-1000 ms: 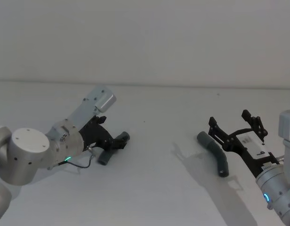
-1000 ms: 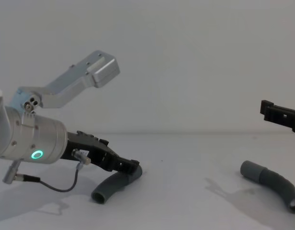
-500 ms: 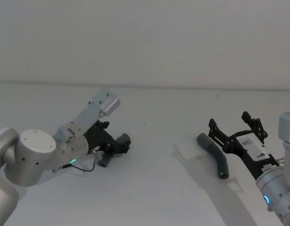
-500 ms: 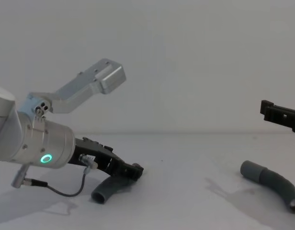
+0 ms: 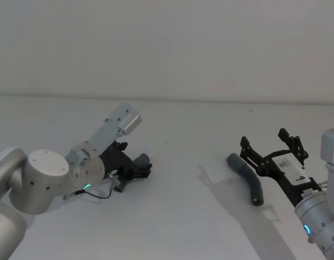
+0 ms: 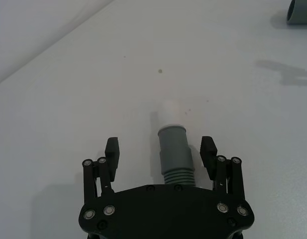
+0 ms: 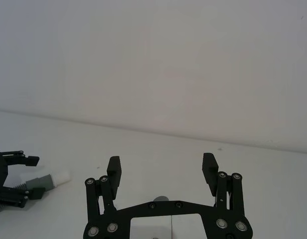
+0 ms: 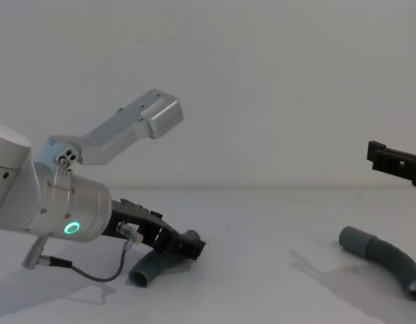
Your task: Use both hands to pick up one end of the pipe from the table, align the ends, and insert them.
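One white table (image 5: 172, 222) is lying under both grippers, each with fingers spread apart: the right gripper (image 7: 161, 167) is hovering near the longer hose piece (image 5: 248, 179) on the right, while the left gripper (image 6: 159, 149) is straddling the shorter hose piece (image 8: 150, 266) on the left, flanking its white-tipped cuff (image 6: 172, 142) without touching it.

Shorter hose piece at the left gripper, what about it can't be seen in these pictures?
- Left wrist view: the body of the left gripper hides the shorter hose piece beyond its first ribs.
- Head view: that gripper covers its middle.
- Chest view: the white tip barely shows against the white table.
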`<action>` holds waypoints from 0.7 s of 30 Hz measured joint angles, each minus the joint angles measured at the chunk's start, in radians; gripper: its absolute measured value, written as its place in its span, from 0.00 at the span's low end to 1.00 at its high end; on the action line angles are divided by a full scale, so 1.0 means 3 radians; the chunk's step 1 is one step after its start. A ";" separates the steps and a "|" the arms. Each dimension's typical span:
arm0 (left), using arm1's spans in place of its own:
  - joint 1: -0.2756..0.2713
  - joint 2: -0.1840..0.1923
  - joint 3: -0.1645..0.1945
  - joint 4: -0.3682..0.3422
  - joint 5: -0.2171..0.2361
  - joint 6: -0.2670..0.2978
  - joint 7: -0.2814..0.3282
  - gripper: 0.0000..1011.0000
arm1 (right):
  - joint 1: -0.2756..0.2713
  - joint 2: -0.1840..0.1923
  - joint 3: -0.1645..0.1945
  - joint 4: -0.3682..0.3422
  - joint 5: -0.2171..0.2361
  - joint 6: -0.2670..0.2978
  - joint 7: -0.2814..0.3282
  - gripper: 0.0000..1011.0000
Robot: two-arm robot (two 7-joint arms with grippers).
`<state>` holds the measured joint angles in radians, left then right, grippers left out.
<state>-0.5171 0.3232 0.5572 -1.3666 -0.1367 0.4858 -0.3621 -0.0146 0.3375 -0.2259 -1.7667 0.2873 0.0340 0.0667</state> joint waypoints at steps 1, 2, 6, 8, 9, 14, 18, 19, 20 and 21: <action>0.0000 -0.0002 0.0000 0.0002 0.0002 0.0001 0.0000 0.98 | 0.0000 0.0000 0.0000 0.0000 0.0000 0.0000 0.0000 0.99; 0.0000 -0.0004 0.0000 0.0003 0.0003 0.0002 0.0001 0.96 | 0.0000 0.0000 0.0000 0.0000 0.0000 0.0000 0.0000 0.99; -0.0001 -0.0011 0.0000 0.0010 0.0009 0.0005 0.0002 0.90 | 0.0000 0.0000 0.0000 0.0000 0.0000 0.0000 0.0000 0.99; -0.0002 -0.0014 0.0000 0.0014 0.0011 0.0007 0.0002 0.83 | 0.0000 0.0000 0.0000 0.0000 0.0000 0.0000 0.0000 0.99; -0.0002 -0.0016 0.0000 0.0015 0.0013 0.0009 0.0002 0.79 | 0.0000 0.0000 0.0000 0.0000 0.0000 0.0000 0.0000 0.99; -0.0004 -0.0021 0.0000 0.0020 0.0017 0.0011 0.0003 0.67 | 0.0000 0.0000 0.0000 0.0000 0.0000 0.0000 0.0000 0.99; -0.0005 -0.0023 0.0000 0.0023 0.0018 0.0012 0.0004 0.51 | 0.0000 0.0000 0.0000 0.0000 0.0000 0.0000 0.0000 0.99; -0.0006 -0.0024 0.0000 0.0023 0.0019 0.0012 0.0005 0.49 | 0.0000 0.0000 0.0000 0.0000 0.0000 0.0000 0.0000 0.99; -0.0006 -0.0024 0.0000 0.0024 0.0019 0.0013 0.0005 0.46 | 0.0000 0.0000 0.0000 0.0000 0.0000 0.0000 0.0000 0.99; -0.0006 -0.0024 0.0000 0.0024 0.0019 0.0013 0.0005 0.43 | 0.0000 0.0000 0.0000 0.0000 0.0000 0.0000 0.0000 0.99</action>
<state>-0.5188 0.3159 0.5571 -1.3595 -0.1308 0.4897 -0.3606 -0.0147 0.3375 -0.2259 -1.7668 0.2873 0.0341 0.0668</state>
